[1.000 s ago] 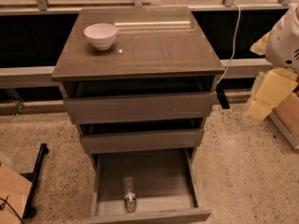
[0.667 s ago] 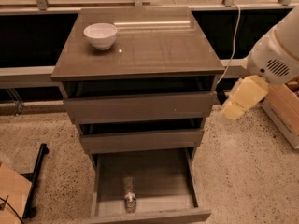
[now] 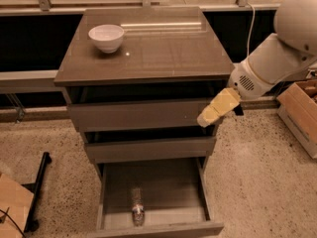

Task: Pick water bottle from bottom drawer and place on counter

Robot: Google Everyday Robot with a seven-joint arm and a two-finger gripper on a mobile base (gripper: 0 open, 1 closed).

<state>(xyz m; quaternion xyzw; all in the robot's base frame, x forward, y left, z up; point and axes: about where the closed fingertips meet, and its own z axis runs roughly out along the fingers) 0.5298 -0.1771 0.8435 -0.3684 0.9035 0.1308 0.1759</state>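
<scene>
- Drawer cabinet [image 3: 148,133] at centre of view, glossy grey-brown counter [image 3: 163,58] on top, toward 12 o'clock.
- White robot arm [image 3: 277,58] entering from 2 o'clock, slanting down toward the cabinet's right edge.
- Bottom drawer [image 3: 163,187] at 6 o'clock, pulled far out, below the top drawer [image 3: 138,114] and middle drawer [image 3: 151,149].
- Cardboard box [image 3: 299,113] at 3 o'clock on the speckled floor, apart from the cabinet.
- White bowl [image 3: 106,36] upright on the counter, near its 10 o'clock corner.
- Yellowish gripper [image 3: 208,117] just past 3 o'clock of centre, in front of the top drawer's right end, tip aimed toward 7 o'clock; spread or pressed together, cannot tell; well apart from the bottle.
- Water bottle [image 3: 137,207] lying on its side on the bottom drawer's floor, near the front wall, left of middle, lengthwise from 12 to 6 o'clock, paler end toward 6.
</scene>
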